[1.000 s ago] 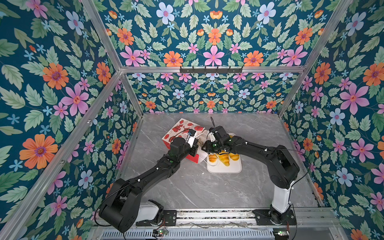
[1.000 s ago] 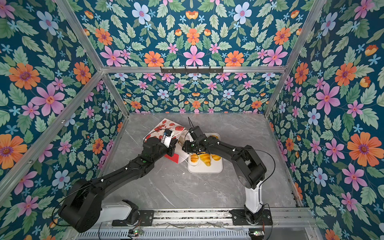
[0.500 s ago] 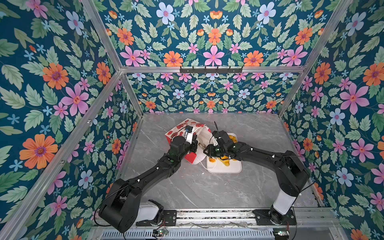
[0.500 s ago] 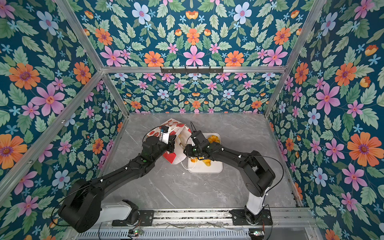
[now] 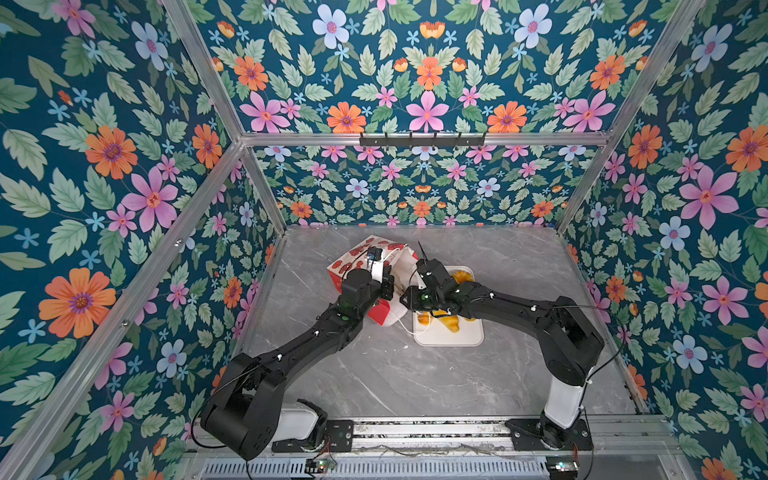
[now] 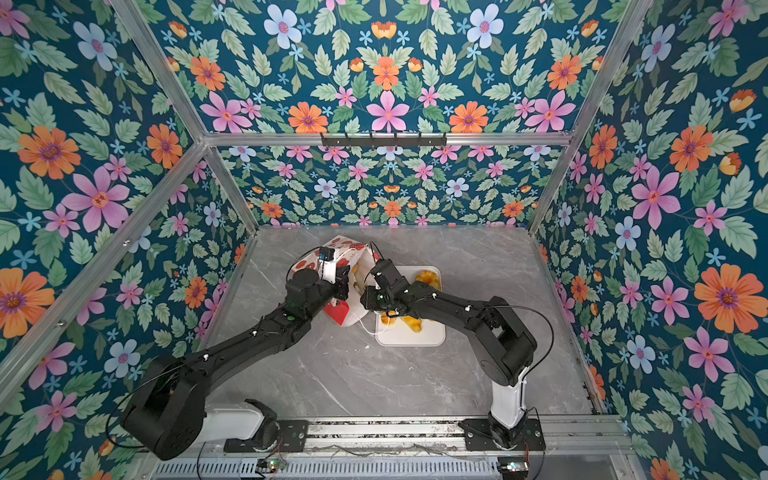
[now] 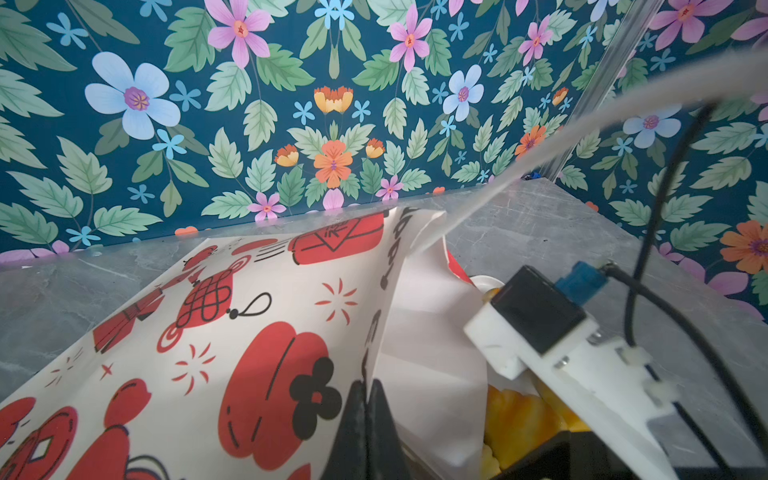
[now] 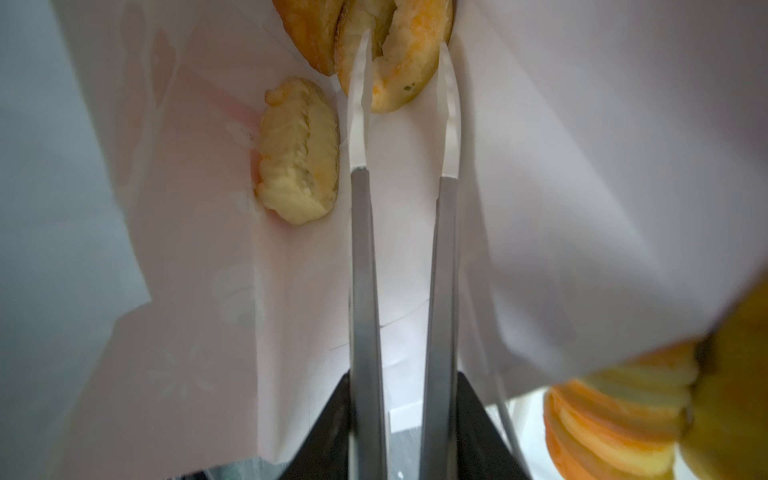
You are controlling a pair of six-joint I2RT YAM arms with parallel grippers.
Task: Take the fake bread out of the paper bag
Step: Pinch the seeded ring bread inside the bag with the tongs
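- The paper bag [image 5: 360, 254] lies tipped over near the far edge of the counter [image 5: 374, 374], a little left of its middle. Its mouth faces the white tray [image 5: 451, 340] just beside it. I judge it is laid this way so that a reach along the counter gets inside.
- The left gripper [image 7: 365, 401] is pressed together on the bag's upper rim, with a fold of paper pinched between its jaws. Lifting that lip seems meant to hold the mouth open and steady the light bag against sliding.
- One cord handle [image 5: 409, 328] trails loose onto the counter by the tray's near left corner.
- Some of the fake bread [image 5: 448, 322] is already on the tray, golden pieces at its near and far ends, so the task looks partly done.
- At least three pieces remain deep inside the bag, among them a ring bagel [image 8: 401, 85] and a small pale pastry [image 8: 297, 153].
- The right gripper [image 8: 404, 39] reaches far into the bag with its long thin fingers [image 8: 359, 124] a little apart.
- One fingertip sits at the bagel's hole and the other at its outer edge, so the ring's wall lies between them. Whether they press on it I cannot tell.
- The pale pastry lies just beside the gripper, outside its fingers and nearer the mouth than the bagel.
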